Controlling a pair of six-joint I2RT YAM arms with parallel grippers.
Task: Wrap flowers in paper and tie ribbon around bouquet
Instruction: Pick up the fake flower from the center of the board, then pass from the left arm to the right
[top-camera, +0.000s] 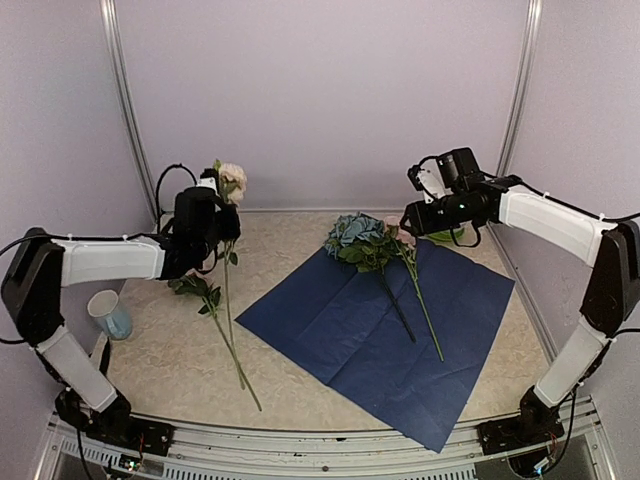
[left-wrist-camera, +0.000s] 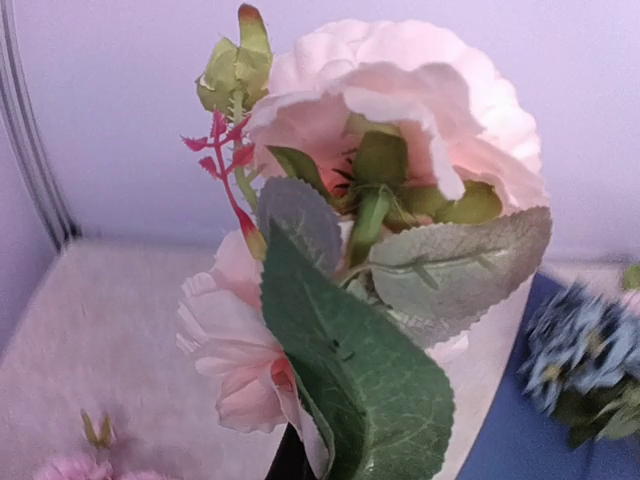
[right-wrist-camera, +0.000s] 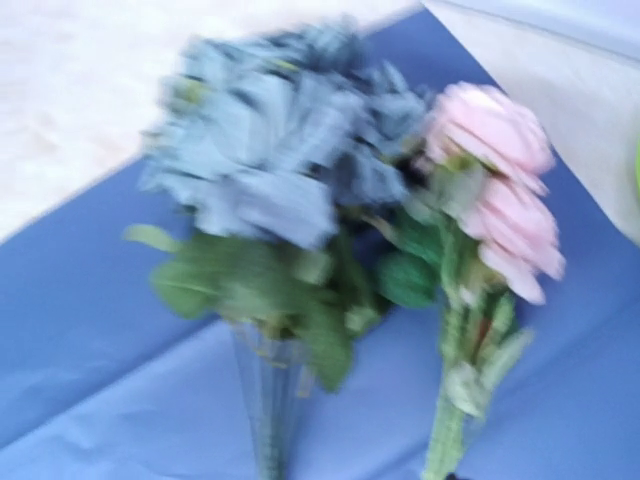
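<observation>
Where the left arm (top-camera: 110, 260) reaches over the left side of the bench (top-camera: 150, 350), its jaws are clamped together on one pale pink flower (top-camera: 232, 180). The bloom is raised and the long stem slants down to the bench, beside the paper (top-camera: 380, 340) but off it.
Paper: dark blue face up, flat at bench centre, creased.
Flowers (top-camera: 365, 240): blue-grey and pink blooms lying at the paper's far corner, stems pointing toward the near edge.
Right arm (top-camera: 550, 220): hangs just above those blooms; cannot tell how its jaws stand.
Cup (top-camera: 108, 313): pale, at the bench's left edge.
</observation>
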